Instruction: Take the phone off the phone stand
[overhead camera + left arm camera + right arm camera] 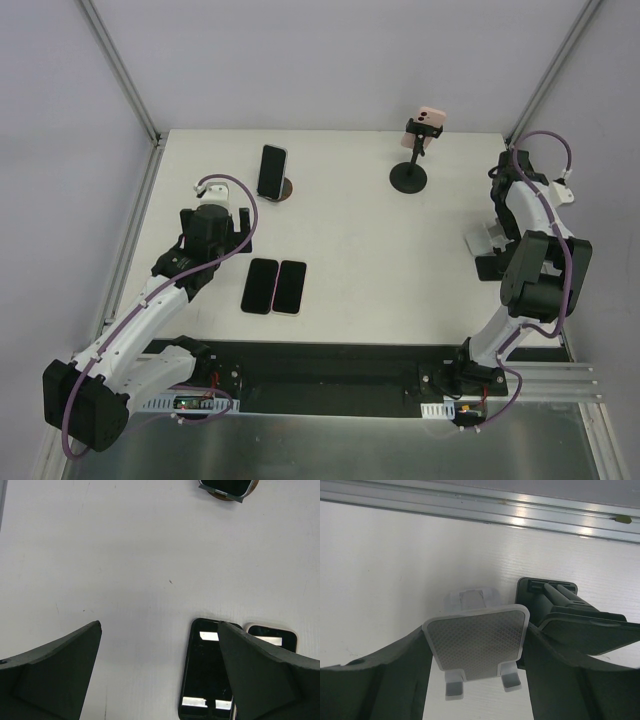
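Note:
A dark phone [272,170] leans upright on a small round brown stand [285,190] at the back left; its lower edge [227,486] shows at the top of the left wrist view. A pink phone [431,118] is clamped high on a black stand with a round base [410,178] at the back right. My left gripper [213,243] [159,625] hangs open over bare table, below and left of the brown stand. At the right edge, my right gripper [514,225] [475,630] has both fingers against the sides of an empty grey phone stand [476,640].
Two phones lie flat side by side in the middle: a black one [260,285] [207,675] and a pale-edged one [290,287] [272,635], just right of my left gripper. An empty black stand [570,615] [495,265] sits beside the grey one. A metal rail [480,507] borders the table's right edge.

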Motion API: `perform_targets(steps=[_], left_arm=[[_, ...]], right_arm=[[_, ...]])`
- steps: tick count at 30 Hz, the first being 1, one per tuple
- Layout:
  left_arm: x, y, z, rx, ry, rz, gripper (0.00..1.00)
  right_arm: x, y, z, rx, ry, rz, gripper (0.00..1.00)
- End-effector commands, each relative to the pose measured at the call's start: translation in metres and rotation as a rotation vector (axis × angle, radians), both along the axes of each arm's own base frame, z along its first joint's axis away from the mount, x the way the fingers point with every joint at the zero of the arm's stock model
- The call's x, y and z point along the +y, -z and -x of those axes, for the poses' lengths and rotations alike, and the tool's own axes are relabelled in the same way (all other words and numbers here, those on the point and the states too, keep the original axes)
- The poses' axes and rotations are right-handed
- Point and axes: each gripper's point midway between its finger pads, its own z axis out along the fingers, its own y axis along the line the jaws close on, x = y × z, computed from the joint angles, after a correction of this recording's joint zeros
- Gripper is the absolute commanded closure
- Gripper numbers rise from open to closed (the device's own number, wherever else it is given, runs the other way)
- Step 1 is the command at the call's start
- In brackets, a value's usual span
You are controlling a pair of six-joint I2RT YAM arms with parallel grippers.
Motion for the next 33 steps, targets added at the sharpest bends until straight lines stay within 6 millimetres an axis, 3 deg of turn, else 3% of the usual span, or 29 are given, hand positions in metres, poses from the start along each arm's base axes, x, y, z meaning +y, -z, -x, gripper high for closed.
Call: perform_targets(steps=[1,8,11,15,17,19,29,32,33], left_arm=[[0.000,-0.003,-0.002,-0.021,0.013,-0.001,0.01],[-0.001,-0.003,-0.003,-0.022,0.016,-0.004,0.01],[-0.002,-0.002,-0.003,-0.018,0.019,-0.004,0.01],[-0.002,-0.001,-0.003,-0.014,0.019,-0.003,0.01],[-0.002,0.000,-0.003,-0.011,0.020,-0.002,0.01],[-0.003,-0.001,-0.003,-0.010,0.020,0.003,0.01],[-0.016,-0.005,-0.011,0.005,0.024,0.068,0.01],[-0.021,-0.008,-0.019,0.013,0.020,0.084,0.01],[-0.023,-0.009,-0.022,0.017,0.021,0.089,0.01]], right_arm=[[-0.016,-0.018,0.000,-0.034,0.067,0.057,0.60],[-0.015,-0.006,0.002,0.016,0.060,0.041,0.48],[-0.014,0.000,0.002,0.036,0.052,0.028,0.38],[-0.012,-0.006,0.000,0.027,0.039,0.014,0.20],[-0.012,-0.014,-0.003,0.006,0.025,0.022,0.14],[-0.013,-0.026,-0.005,-0.023,0.014,0.036,0.02],[-0.013,-0.081,-0.020,-0.154,-0.098,0.090,0.04],[-0.006,-0.104,-0.033,-0.214,-0.218,0.113,0.04],[-0.003,-0.103,-0.035,-0.222,-0.261,0.118,0.04]])
